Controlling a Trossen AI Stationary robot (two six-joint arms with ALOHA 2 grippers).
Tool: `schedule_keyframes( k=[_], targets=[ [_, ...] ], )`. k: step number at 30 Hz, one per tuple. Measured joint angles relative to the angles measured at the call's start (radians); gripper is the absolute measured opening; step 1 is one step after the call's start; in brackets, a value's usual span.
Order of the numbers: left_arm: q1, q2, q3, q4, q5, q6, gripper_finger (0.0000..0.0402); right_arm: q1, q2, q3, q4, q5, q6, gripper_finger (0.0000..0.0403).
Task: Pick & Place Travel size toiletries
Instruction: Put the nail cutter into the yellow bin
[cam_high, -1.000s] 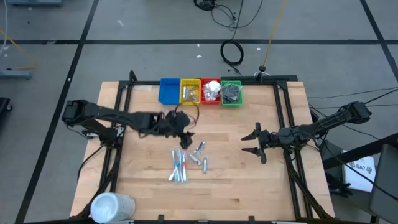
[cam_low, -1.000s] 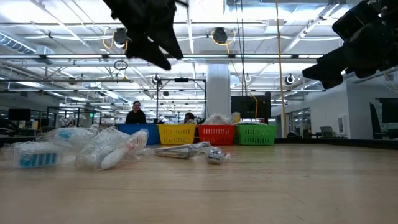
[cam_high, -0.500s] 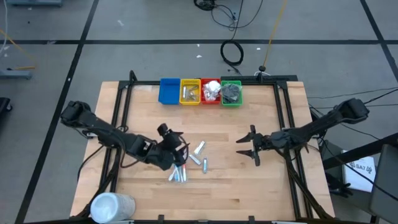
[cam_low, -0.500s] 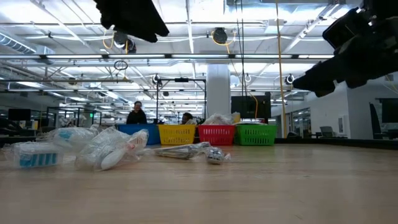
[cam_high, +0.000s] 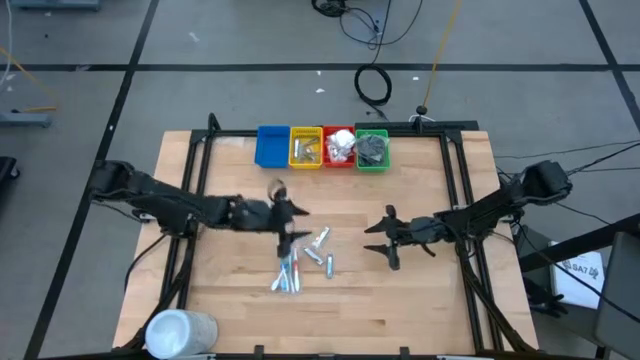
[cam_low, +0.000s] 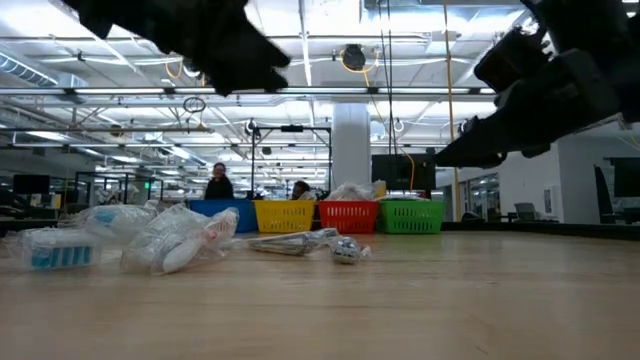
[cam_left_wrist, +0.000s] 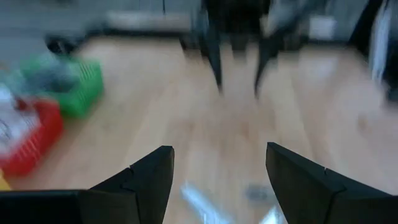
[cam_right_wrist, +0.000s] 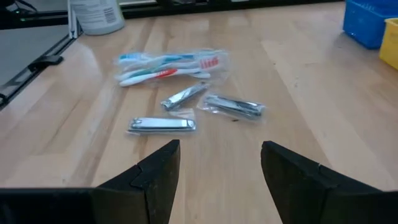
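Note:
The travel size toiletries lie loose at the table's middle. They are a clear-wrapped bundle of toothbrushes (cam_high: 287, 273) (cam_right_wrist: 168, 65) and three silver nail clippers (cam_high: 320, 252) (cam_right_wrist: 183, 96). My left gripper (cam_high: 297, 225) (cam_left_wrist: 217, 162) hovers open well above and to the far-left of them, holding nothing. My right gripper (cam_high: 372, 238) (cam_right_wrist: 221, 155) is open too. It stands to their right, pointing at them, above the wood. In the low view the toothbrush bundle (cam_low: 170, 235) rests flat on the table.
Four bins stand in a row at the far edge: blue (cam_high: 271, 146), yellow (cam_high: 306, 147), red (cam_high: 339, 146) and green (cam_high: 371, 148), the last three with items in them. A large white cylinder (cam_high: 180, 332) stands at the near left corner. Bare wood lies right of the toiletries.
My left gripper has swung toward the near edge and partly back. It has rolled, and ends over the toiletries' far-left side. My right gripper has moved toward the table's left, closer to the toiletries, and a little down. The toiletries have not moved.

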Motion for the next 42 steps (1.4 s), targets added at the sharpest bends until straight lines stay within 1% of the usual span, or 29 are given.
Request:
schedule_keyframes(
  k=[2, 4, 7, 10, 14, 18, 22, 25, 27, 28, 31, 34, 35, 37, 39, 41, 42],
  targets=[
    [0.042, -0.062, -0.075, 0.083, 0.029, 0.003, 0.0251, 0.0, 0.037, 0.03, 0.0, 0.0, 0.0, 0.0212],
    [0.073, -0.139, -0.182, 0.149, 0.067, 0.024, 0.0251, 0.0, 0.08, 0.06, -0.005, -0.002, -0.002, 0.0212],
    [0.106, -0.262, -0.33, 0.347, 0.148, 0.041, 0.0251, -0.001, 0.158, 0.114, -0.018, -0.029, -0.009, 0.0212],
    [0.123, -0.389, -0.478, 0.458, 0.151, 0.012, 0.0251, -0.001, 0.24, 0.175, -0.024, -0.052, -0.026, 0.0212],
    [0.129, -0.498, -0.62, 0.604, 0.15, -0.049, 0.0251, -0.004, 0.346, 0.26, -0.027, -0.127, -0.076, 0.0212],
    [0.129, -0.549, -0.686, 0.653, 0.15, -0.084, 0.0251, -0.007, 0.42, 0.338, -0.027, -0.193, -0.113, 0.0212],
    [0.129, -0.559, -0.687, 0.661, 0.145, -0.083, 0.0251, -0.013, 0.483, 0.41, -0.031, -0.291, -0.129, 0.0212],
    [0.129, -0.559, -0.687, 0.66, 0.097, -0.096, 0.0251, -0.018, 0.507, 0.443, -0.073, -0.311, -0.131, 0.0212],
    [0.129, -0.558, -0.687, 0.658, 0.058, -0.149, 0.0251, -0.03, 0.5, 0.456, -0.12, -0.311, -0.131, 0.0212],
    [0.129, -0.558, -0.687, 0.659, 0.044, -0.188, 0.0251, -0.034, 0.476, 0.453, -0.158, -0.311, -0.131, 0.0212],
    [0.129, -0.557, -0.687, 0.622, 0.02, -0.269, 0.0251, -0.051, 0.345, 0.428, -0.27, -0.309, -0.126, 0.0212],
    [0.129, -0.533, -0.685, 0.579, -0.025, -0.335, 0.0251, -0.059, 0.164, 0.365, -0.389, -0.305, -0.11, 0.0212],
    [0.129, -0.518, -0.685, 0.582, -0.03, -0.348, 0.025, -0.059, 0.104, 0.338, -0.396, -0.293, -0.102, 0.0212],
    [0.128, -0.491, -0.685, 0.648, -0.021, -0.348, 0.025, -0.056, -0.033, 0.266, -0.4, -0.236, -0.094, 0.0212],
    [0.12, -0.458, -0.655, 0.693, 0.018, -0.342, 0.025, -0.045, -0.165, 0.19, -0.397, -0.155, -0.082, 0.0212],
    [0.093, -0.414, -0.582, 0.602, 0.039, -0.342, 0.025, -0.035, -0.277, 0.114, -0.403, -0.06, -0.08, 0.0212],
    [0.079, -0.385, -0.524, 0.506, 0.033, -0.341, 0.025, -0.029, -0.324, 0.082, -0.411, -0.021, -0.081, 0.0212]
  ],
)
